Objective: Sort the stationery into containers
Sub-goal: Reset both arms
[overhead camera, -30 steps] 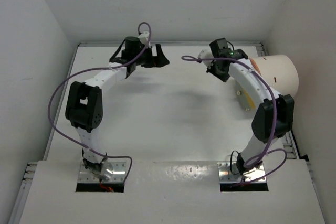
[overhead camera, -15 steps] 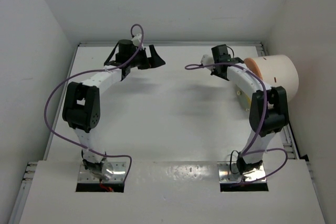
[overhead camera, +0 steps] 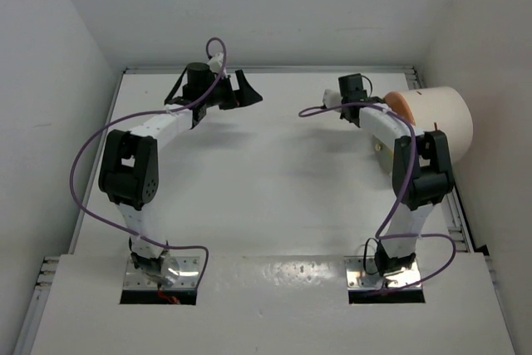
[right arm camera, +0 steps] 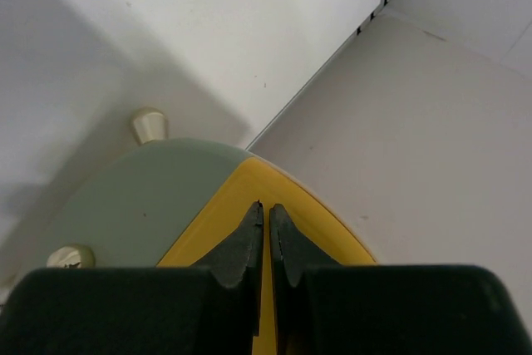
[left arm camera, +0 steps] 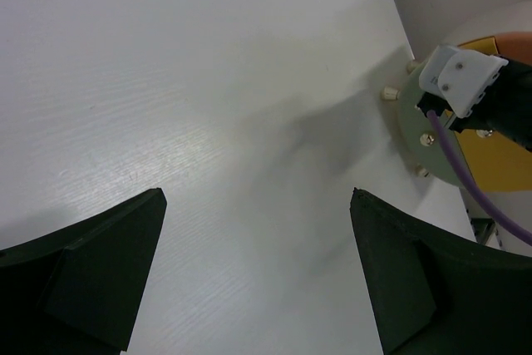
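The container is a large cream-white drum [overhead camera: 442, 115] lying on its side at the back right, its orange end face [overhead camera: 399, 103] turned toward the middle. My right gripper [overhead camera: 376, 99] is shut right at that face. In the right wrist view its closed tips [right arm camera: 266, 205] rest over the yellow face [right arm camera: 291, 205], beside a grey-green plate [right arm camera: 141, 205] with cream knobs [right arm camera: 150, 124]; nothing shows between them. My left gripper [overhead camera: 249, 93] hangs open over bare table at the back left, with nothing between its fingers [left arm camera: 256, 195]. No stationery is in view.
White walls close in the table [overhead camera: 266, 180] at the back and both sides. In the left wrist view the drum's face [left arm camera: 490, 160] and knobbed plate [left arm camera: 420, 118] lie to the right, with the right wrist's white connector [left arm camera: 461, 81] and purple cable in front.
My right gripper has swung right, up to the drum's orange face, and its elbow has shifted slightly left. The left gripper moved slightly left early on, then held still, open.
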{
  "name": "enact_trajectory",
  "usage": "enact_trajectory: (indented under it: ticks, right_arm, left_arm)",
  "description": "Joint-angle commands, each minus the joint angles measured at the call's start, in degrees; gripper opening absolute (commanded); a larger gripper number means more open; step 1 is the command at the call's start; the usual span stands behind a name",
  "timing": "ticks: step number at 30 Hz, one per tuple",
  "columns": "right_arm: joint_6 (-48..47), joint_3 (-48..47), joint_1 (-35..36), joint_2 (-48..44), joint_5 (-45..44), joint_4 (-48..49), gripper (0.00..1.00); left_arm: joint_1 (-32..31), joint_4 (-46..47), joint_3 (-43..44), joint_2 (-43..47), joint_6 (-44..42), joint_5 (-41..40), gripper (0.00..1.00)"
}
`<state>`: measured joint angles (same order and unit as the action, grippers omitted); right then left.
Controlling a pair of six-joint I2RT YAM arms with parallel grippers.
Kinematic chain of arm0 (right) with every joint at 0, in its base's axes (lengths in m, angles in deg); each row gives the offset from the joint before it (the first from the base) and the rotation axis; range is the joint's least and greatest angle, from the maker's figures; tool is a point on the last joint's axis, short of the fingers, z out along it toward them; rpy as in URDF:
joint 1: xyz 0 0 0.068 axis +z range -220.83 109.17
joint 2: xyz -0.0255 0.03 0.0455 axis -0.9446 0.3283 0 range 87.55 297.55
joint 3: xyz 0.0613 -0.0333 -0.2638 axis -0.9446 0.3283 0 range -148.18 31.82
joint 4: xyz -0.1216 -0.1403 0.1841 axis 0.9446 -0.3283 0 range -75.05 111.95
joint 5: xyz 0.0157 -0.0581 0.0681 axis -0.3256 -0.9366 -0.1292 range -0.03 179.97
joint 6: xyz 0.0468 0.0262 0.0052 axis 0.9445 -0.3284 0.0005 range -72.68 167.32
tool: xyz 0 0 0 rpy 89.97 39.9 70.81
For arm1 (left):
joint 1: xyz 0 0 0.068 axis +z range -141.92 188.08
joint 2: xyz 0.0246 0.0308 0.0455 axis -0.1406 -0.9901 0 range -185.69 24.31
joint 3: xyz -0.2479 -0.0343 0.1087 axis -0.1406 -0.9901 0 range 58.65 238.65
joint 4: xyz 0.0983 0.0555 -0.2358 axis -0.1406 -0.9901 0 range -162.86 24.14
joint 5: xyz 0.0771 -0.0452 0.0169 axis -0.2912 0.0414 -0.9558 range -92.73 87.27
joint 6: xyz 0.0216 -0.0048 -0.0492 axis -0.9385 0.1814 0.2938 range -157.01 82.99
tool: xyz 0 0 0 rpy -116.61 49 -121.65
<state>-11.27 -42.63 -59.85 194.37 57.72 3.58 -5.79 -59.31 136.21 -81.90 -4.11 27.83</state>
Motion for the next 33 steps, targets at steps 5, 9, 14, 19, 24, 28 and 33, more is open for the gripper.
enact_trajectory:
  ticks: [5, 9, 14, 19, 24, 28, 33]
  right_arm:
    - [-4.2, 2.5, -1.2, -3.6, -3.3, 4.4, 0.06]
    - [-4.6, 2.5, -1.6, -3.6, -3.6, 4.0, 0.07]
    - [0.4, -0.5, 0.0, -5.2, -1.4, -0.1, 0.18]
    - [23.1, -22.5, 4.3, -4.4, 8.1, -20.9, 0.46]
    - [45.7, -46.6, 3.8, 0.8, 34.0, -44.0, 0.79]
    - [61.0, -38.6, -0.3, -5.3, 50.0, -42.6, 0.93]
    - [65.0, -29.8, -2.4, -12.3, 55.4, -37.3, 0.96]
  left_arm:
    - [0.3, 1.9, 0.4, 1.0, 0.7, -1.1, 1.0]
    - [0.3, 1.3, 0.8, 1.4, 0.1, -1.8, 1.0]
    - [0.3, -0.5, 1.5, 2.6, -1.9, -3.4, 1.0]
    - [0.8, -9.1, 6.3, 4.3, -8.3, -5.0, 1.0]
    - [2.8, -21.3, 10.9, 7.1, -17.7, -10.3, 1.0]
    - [6.3, -23.9, 4.7, 15.6, -21.7, -17.3, 1.0]
    - [11.2, -26.2, -2.8, 23.8, -25.4, -18.0, 1.0]
